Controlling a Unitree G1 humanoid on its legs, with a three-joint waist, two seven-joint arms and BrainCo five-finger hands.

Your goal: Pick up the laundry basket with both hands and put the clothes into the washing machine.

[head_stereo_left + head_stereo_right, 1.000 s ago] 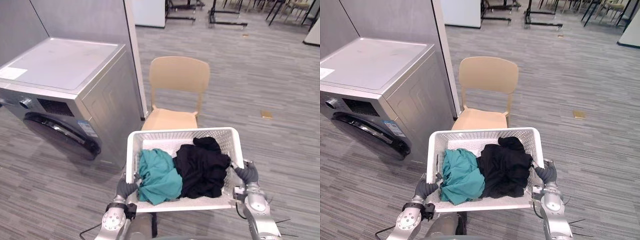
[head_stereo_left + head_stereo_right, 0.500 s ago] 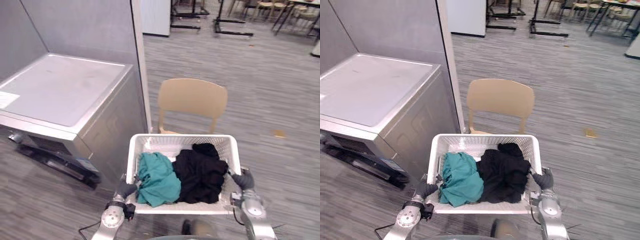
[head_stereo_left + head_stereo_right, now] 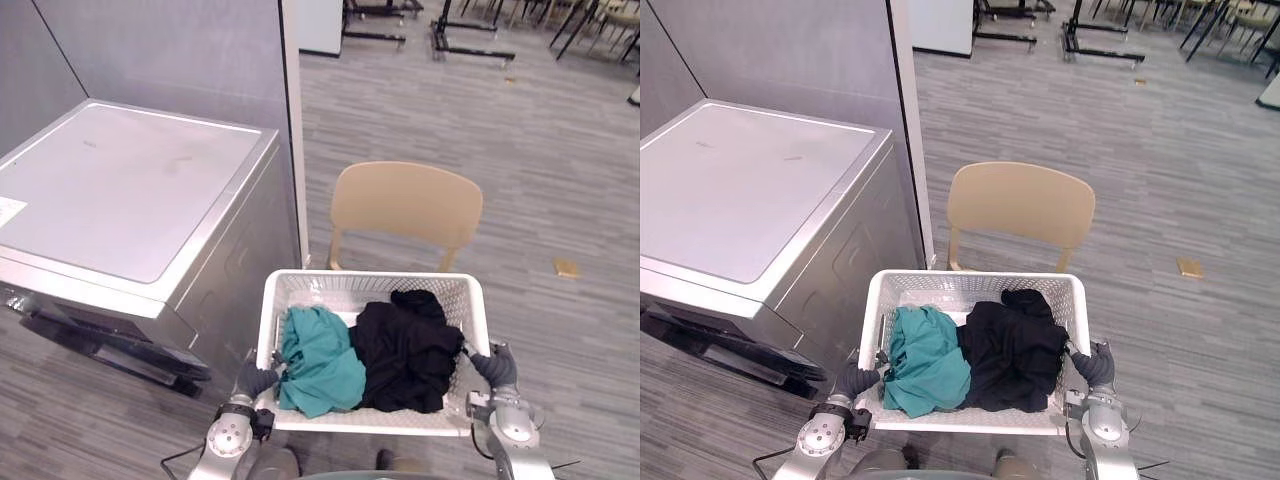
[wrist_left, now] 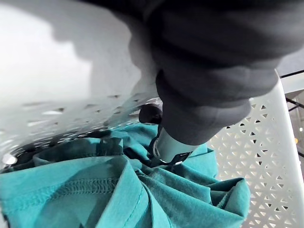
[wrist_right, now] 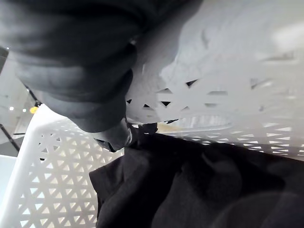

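While left hand (image 3: 255, 378) and right hand (image 3: 497, 367) curl over side rims of the basket (image 3: 375, 283), carry step is on; next likely needs setting basket down on the chair just ahead

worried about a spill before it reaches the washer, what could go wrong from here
The teal garment heaps up against the laundry basket's rim by the left hand; a tilt could drop it. The chair stands just beyond the basket, so a forward step might knock it.
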